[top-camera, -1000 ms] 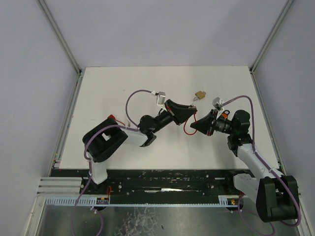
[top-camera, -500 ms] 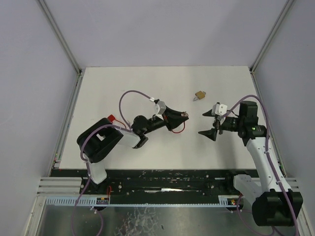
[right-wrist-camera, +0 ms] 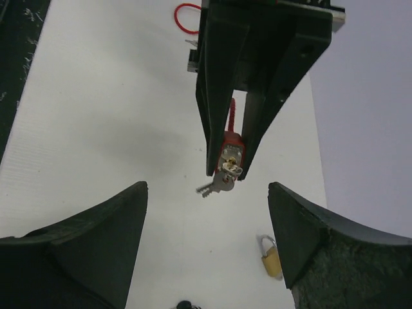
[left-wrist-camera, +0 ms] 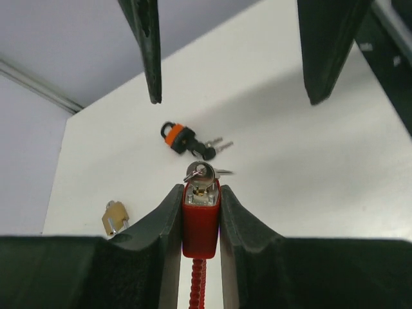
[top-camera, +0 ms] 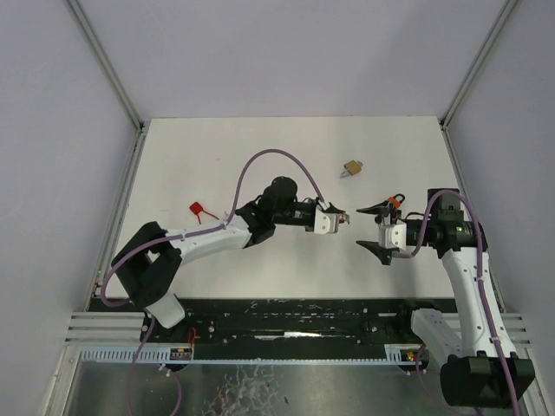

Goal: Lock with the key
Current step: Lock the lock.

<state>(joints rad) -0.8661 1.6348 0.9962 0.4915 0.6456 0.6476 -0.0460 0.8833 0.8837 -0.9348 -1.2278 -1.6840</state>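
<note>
Left wrist view, bottom centre: left gripper [left-wrist-camera: 199,196] is clamped narrow on the red padlock [left-wrist-camera: 199,225], keyway end facing out. The key [left-wrist-camera: 201,172] sits in the cylinder, and a spare key [right-wrist-camera: 206,189] dangles off its ring. Beyond, at top of frame, the right gripper [left-wrist-camera: 235,102] is spread wide, holding nothing and clear of the key. Farther off on the table [left-wrist-camera: 309,193] lie an orange padlock [left-wrist-camera: 175,138] and a brass padlock [left-wrist-camera: 114,217]. Risk: the right jaws catch the loose spare key rather than the seated one, or the twist rotates the padlock in the left grip.
</note>
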